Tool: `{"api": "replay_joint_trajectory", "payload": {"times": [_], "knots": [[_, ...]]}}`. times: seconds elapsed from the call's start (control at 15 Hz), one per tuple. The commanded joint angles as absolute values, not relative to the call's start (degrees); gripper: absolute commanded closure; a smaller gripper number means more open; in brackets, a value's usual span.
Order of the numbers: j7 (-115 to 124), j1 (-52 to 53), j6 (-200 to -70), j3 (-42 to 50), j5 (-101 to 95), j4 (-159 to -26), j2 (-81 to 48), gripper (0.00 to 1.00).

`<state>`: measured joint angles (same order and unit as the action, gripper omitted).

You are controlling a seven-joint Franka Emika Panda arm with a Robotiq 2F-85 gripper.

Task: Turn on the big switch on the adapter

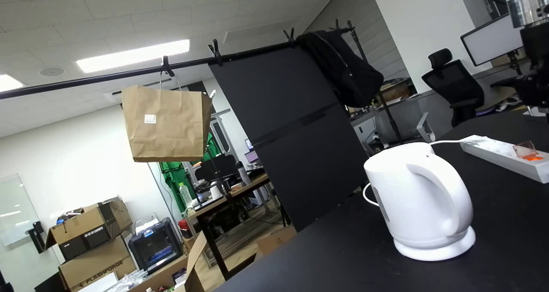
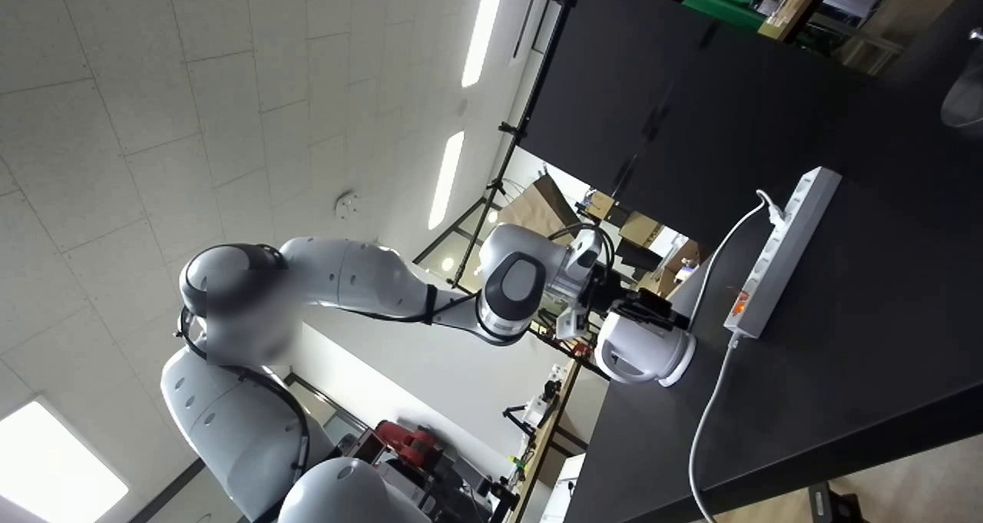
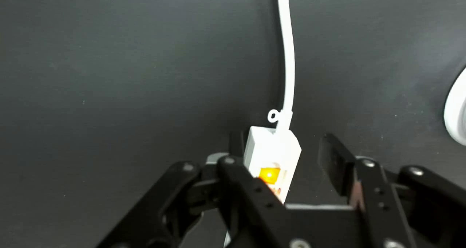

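The adapter is a long white power strip on the black table. It shows in both exterior views (image 1: 499,157) (image 2: 787,254), and its cord end shows in the wrist view (image 3: 273,149). Its big switch is orange and bright, near the cord end (image 2: 739,302) (image 3: 269,175); a clear reddish flap (image 1: 524,149) stands up beside it. My gripper (image 3: 283,144) is open and empty, with the adapter's end seen between its fingers in the wrist view. The left finger hides part of the strip. In an exterior view the gripper (image 2: 653,308) is apart from the adapter, above the table.
A white kettle (image 1: 422,202) stands on the table near the adapter; its edge shows at the right of the wrist view (image 3: 457,113). A white cord (image 2: 722,250) runs from the strip toward the kettle. The strip's own cord (image 2: 710,423) runs to the table edge.
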<state>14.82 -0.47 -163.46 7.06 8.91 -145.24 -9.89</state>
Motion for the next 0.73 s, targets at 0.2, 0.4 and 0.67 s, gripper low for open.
{"api": "replay_joint_trajectory", "payload": {"times": [0.2,0.4,0.67], "knots": [[21.48,2.57,-168.14,7.62,4.90,-150.11,-8.34,0.00],[19.19,1.73,-167.74,6.62,6.07,-148.89,-9.82,0.00],[19.46,1.99,-167.95,6.69,5.78,-149.21,-9.83,0.00]]}}
